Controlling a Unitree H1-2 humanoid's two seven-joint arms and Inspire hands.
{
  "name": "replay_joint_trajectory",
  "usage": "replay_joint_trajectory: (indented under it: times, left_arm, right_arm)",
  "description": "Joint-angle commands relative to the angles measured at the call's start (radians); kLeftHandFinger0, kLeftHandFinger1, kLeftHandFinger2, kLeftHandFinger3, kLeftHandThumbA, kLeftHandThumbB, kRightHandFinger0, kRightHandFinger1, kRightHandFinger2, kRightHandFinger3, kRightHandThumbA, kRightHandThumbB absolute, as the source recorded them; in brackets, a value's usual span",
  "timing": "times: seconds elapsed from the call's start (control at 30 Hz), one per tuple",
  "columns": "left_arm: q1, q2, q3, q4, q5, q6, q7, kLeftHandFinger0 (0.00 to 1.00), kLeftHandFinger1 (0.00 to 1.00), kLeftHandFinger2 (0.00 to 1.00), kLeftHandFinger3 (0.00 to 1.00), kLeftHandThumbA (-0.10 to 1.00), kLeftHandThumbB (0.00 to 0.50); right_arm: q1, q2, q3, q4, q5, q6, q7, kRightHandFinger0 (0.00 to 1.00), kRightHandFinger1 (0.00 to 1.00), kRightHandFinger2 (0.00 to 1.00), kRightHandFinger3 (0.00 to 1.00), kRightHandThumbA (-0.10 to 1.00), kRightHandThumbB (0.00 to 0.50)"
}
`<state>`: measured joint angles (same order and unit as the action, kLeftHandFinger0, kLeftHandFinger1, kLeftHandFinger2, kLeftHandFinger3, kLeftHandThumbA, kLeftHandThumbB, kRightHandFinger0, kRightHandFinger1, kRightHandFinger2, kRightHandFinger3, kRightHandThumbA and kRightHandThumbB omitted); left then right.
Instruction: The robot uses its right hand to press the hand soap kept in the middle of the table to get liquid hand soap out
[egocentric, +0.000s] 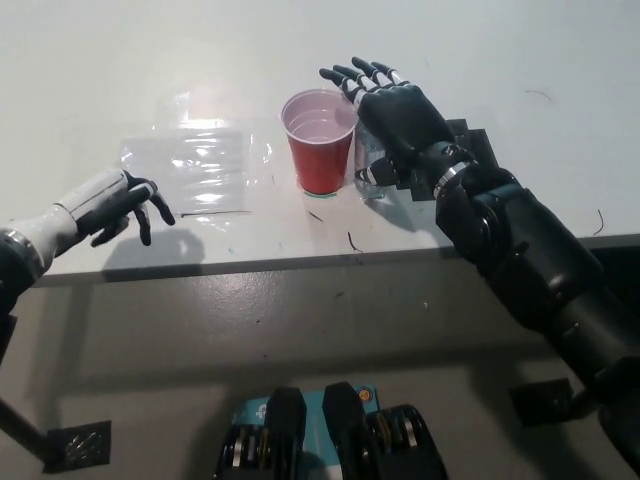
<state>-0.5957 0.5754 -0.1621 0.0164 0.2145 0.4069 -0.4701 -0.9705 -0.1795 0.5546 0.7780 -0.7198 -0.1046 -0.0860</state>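
Black against the white table (120, 60), your right hand (395, 110) is held open, against the side of the hand soap (368, 170), which stands touching the red cup (320, 140) near mid-table. Your left hand (110, 205) hovers over the near edge, fingers loosely apart, beside clear plastic sheeting (190, 165).

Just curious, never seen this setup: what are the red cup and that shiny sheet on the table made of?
The red cup looks like thin glossy plastic: smooth red wall, pale inside, rolled rim. The sheet appears to be clear plastic film: the white table shows through, with wrinkled glare patches.
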Motion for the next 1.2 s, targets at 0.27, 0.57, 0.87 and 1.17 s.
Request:
replay_joint_trajectory:
  times: [0.27, 0.57, 0.87, 1.17]
  left_arm:
    - [-0.071, 0.058, 0.006, -0.011, 0.005, -0.047, -0.021, 0.01, 0.00, 0.30, 0.59, 1.00, 0.315]
    - [-0.066, 0.060, 0.000, -0.015, 0.015, -0.045, -0.022, 0.06, 0.03, 0.30, 0.60, 1.00, 0.309]
    - [-0.039, 0.054, 0.000, -0.016, 0.006, -0.036, -0.026, 0.01, 0.01, 0.30, 0.61, 1.00, 0.314]
    - [-0.007, 0.058, -0.005, -0.021, 0.003, -0.017, -0.037, 0.08, 0.05, 0.34, 0.66, 1.00, 0.323]
  right_arm:
    - [0.064, 0.007, 0.047, 0.128, -0.012, 0.001, 0.065, 1.00, 1.00, 1.00, 1.00, 1.00, 0.462]
    - [0.088, 0.012, 0.028, 0.150, 0.005, -0.012, 0.037, 1.00, 1.00, 1.00, 1.00, 1.00, 0.463]
    - [0.111, -0.002, 0.020, 0.075, 0.008, -0.001, 0.044, 1.00, 1.00, 1.00, 1.00, 1.00, 0.414]
    - [-0.024, -0.080, -0.043, -0.127, 0.027, 0.012, 0.099, 1.00, 1.00, 1.00, 1.00, 1.00, 0.388]
